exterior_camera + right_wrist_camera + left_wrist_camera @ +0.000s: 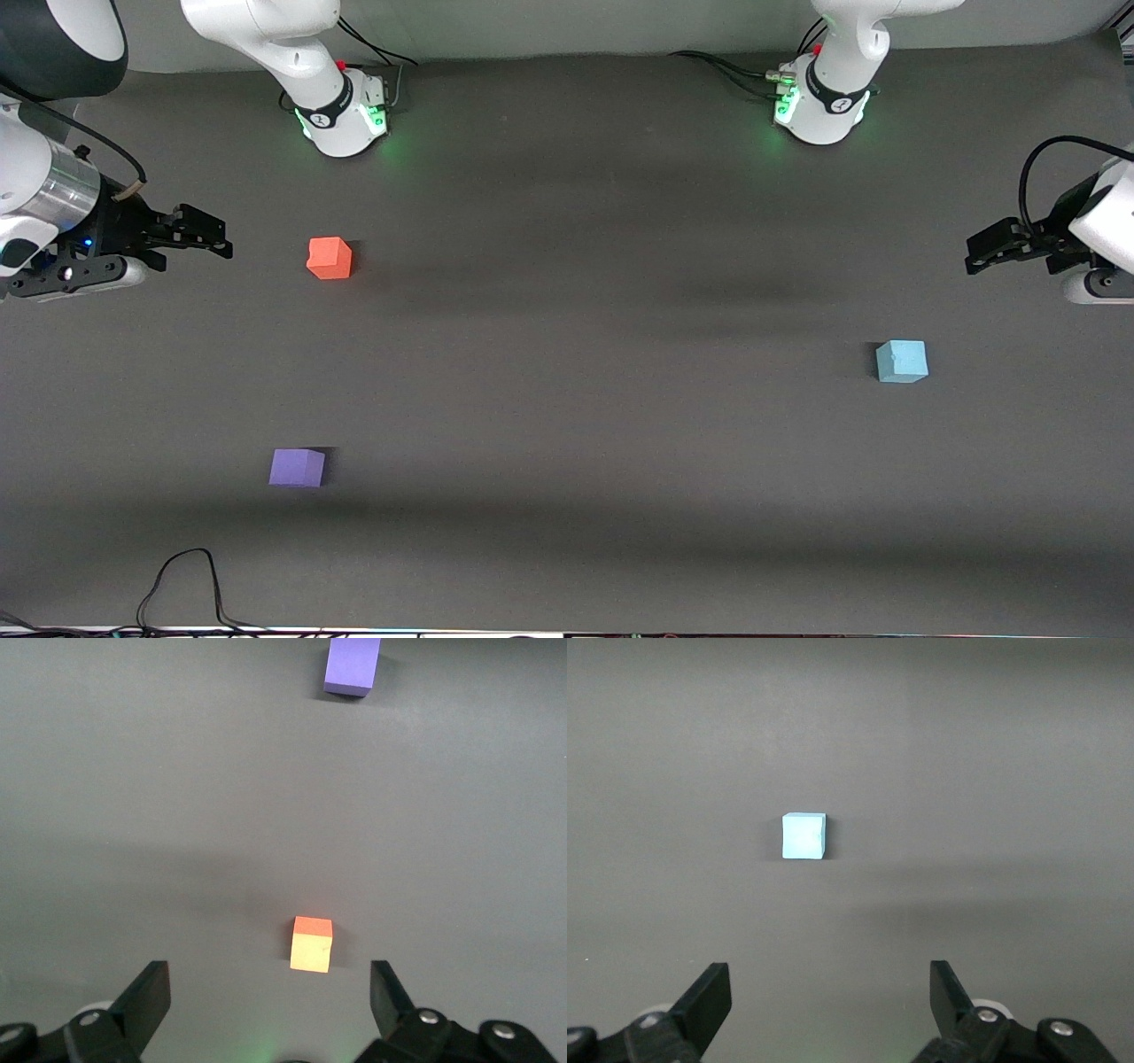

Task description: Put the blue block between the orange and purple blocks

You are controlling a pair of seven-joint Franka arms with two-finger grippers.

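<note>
The light blue block (pixel 902 361) sits on the dark table toward the left arm's end; it also shows in the left wrist view (pixel 803 835). The orange block (pixel 330 258) sits toward the right arm's end, and the purple block (pixel 297 467) lies nearer to the front camera than it. Both show in the right wrist view, orange (pixel 311 944) and purple (pixel 352 665). My left gripper (pixel 974 257) is open and empty, up at the table's end, apart from the blue block. My right gripper (pixel 220 241) is open and empty, beside the orange block toward the table's end.
The two arm bases (pixel 344 111) (pixel 819 106) stand along the table's edge farthest from the front camera. A black cable (pixel 182 585) loops on the table near the front camera's edge, nearer than the purple block.
</note>
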